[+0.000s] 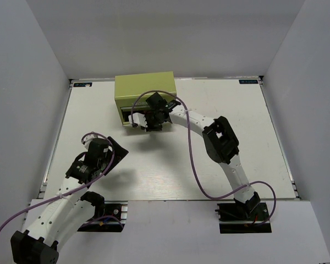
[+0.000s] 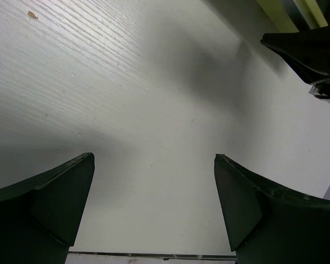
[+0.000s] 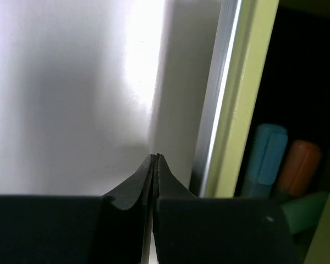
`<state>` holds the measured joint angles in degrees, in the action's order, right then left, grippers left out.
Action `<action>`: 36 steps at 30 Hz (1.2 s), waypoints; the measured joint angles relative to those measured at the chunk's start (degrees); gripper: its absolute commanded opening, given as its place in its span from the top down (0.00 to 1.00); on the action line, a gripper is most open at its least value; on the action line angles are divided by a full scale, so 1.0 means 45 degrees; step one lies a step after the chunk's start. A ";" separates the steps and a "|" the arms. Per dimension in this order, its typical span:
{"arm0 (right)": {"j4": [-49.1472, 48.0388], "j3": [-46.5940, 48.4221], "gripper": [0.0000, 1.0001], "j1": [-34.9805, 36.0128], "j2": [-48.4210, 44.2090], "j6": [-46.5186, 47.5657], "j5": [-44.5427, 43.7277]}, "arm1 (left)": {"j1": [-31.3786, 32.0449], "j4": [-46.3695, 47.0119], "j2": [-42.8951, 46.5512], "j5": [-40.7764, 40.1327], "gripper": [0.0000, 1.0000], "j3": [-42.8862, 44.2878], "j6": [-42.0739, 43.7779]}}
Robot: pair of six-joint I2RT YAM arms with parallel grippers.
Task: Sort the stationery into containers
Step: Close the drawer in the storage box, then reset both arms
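The olive-green chest (image 1: 144, 88) stands at the back middle of the table. My right gripper (image 1: 144, 120) is at its front, shut on nothing; in the right wrist view its shut tips (image 3: 155, 157) sit beside the olive drawer edge (image 3: 239, 110). Inside the dark opening lie a blue marker (image 3: 268, 157), an orange marker (image 3: 298, 168) and a green marker (image 3: 303, 212). The thin red pen and the dark pen are out of view. My left gripper (image 1: 113, 148) is open and empty over bare table, also in its wrist view (image 2: 154, 157).
White walls enclose the table on the left, back and right. The chest's corner (image 2: 290, 12) and the right gripper's dark body (image 2: 308, 47) show at the top right of the left wrist view.
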<state>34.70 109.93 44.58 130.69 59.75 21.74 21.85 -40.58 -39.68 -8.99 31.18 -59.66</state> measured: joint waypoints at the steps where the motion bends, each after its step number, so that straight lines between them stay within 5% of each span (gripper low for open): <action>1: -0.0155 0.0005 1.00 0.0044 0.0097 -0.0175 -0.0282 | 0.0000 -0.0024 0.0000 0.0000 0.00 0.0000 -0.0005; 14: -0.3327 0.0024 1.00 0.0102 0.0277 -0.1919 -0.4031 | 0.0000 -0.0058 -0.0185 0.0000 0.00 0.0000 -0.0049; 23: -0.3759 -0.0204 0.99 0.0170 0.0379 -0.2166 -0.4371 | 0.0000 0.0044 -0.0277 0.0019 0.00 0.0000 -0.0029; 27: -0.3706 -0.2166 0.75 -0.0121 -0.1069 -0.2715 -0.2827 | 0.0000 0.0602 -0.0248 0.0199 0.00 0.0000 0.0287; 35: -0.3385 -0.4959 0.10 -0.1239 -0.6081 -0.6513 -0.0685 | 0.0000 0.2142 -0.0024 0.0797 0.00 0.0005 0.1579; 36: -0.3458 -0.5129 0.10 -0.1365 -0.6596 -0.6912 -0.0729 | 0.0000 0.2365 -0.0034 0.0889 0.00 0.0005 0.1749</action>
<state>19.14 86.85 38.44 101.01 28.64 18.46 21.85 -29.93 -39.83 -4.99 31.20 -51.79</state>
